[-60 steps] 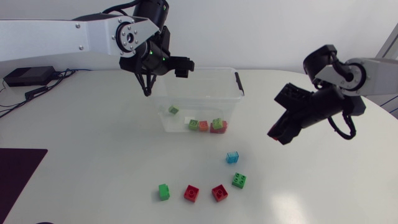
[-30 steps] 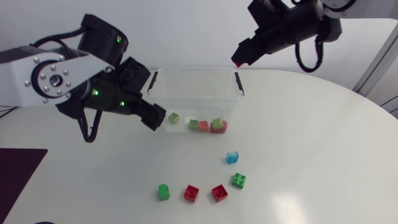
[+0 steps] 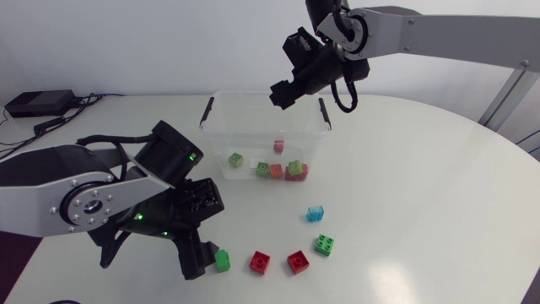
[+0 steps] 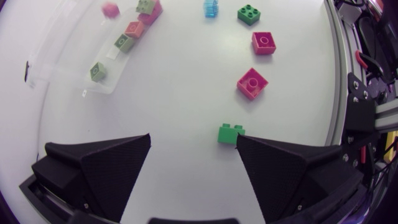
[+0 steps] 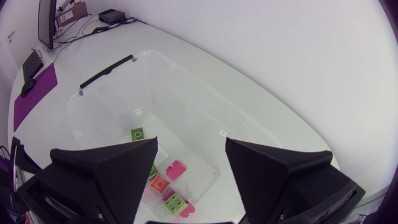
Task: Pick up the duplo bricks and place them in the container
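The left arm has swung away from the clear plastic container with black handles (image 3: 253,95), where it hung a second ago, and has come down over the front of the white table (image 3: 439,211). The left gripper (image 4: 193,138) sits low there, fingers spread wide with nothing between them. A bright green oblong brick (image 4: 231,133) lies on the table just ahead of one fingertip.

The right arm was out over the table's right side a second ago and has crossed to the container's far rim. The right gripper (image 5: 191,143) hangs above it, fingers apart and empty. A pink brick (image 3: 279,146) is now inside the container, behind the others, and it wasn't there before. I can't tell whether it has settled on the floor.

The lone green brick (image 3: 235,159) has come down a little inside the container, and the row of green, orange and red bricks (image 3: 278,170) along the container's front wall is unchanged. Out on the table, the two red bricks (image 3: 260,262), the dark green square brick (image 3: 324,245) and the translucent light blue brick (image 3: 315,214) lie where they were.
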You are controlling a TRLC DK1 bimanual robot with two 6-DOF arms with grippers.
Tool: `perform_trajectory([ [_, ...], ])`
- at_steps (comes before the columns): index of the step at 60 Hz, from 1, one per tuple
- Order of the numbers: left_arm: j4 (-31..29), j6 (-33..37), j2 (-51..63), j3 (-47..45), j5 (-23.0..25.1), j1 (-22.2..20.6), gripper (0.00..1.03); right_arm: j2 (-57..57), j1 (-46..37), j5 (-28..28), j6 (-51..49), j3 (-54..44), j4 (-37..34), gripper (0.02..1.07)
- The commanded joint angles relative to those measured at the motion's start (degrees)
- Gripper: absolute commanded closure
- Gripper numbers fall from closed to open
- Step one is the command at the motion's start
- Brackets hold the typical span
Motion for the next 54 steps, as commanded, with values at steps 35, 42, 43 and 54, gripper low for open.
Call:
perform_trajectory([
  [35,0.9,-0.9,15.0,-1.2,0.2,-5.2,0.19,-34.0,4.0,0.8,1.8,-38.2,-0.8,0.07],
  [42,1.7,-1.5,17.5,0.0,0.2,-5.1,0.27,-38.1,6.3,0.6,1.2,-46.8,-1.6,0.07],
  [43,1.8,-1.5,17.7,0.2,0.2,-5.1,0.31,-38.3,6.6,0.6,1.1,-47.8,-1.7,0.07],
  [54,4.3,-1.9,18.6,0.5,0.2,-4.9,0.80,-39.4,10.3,0.7,-1.0,-56.3,-2.2,0.07],
])
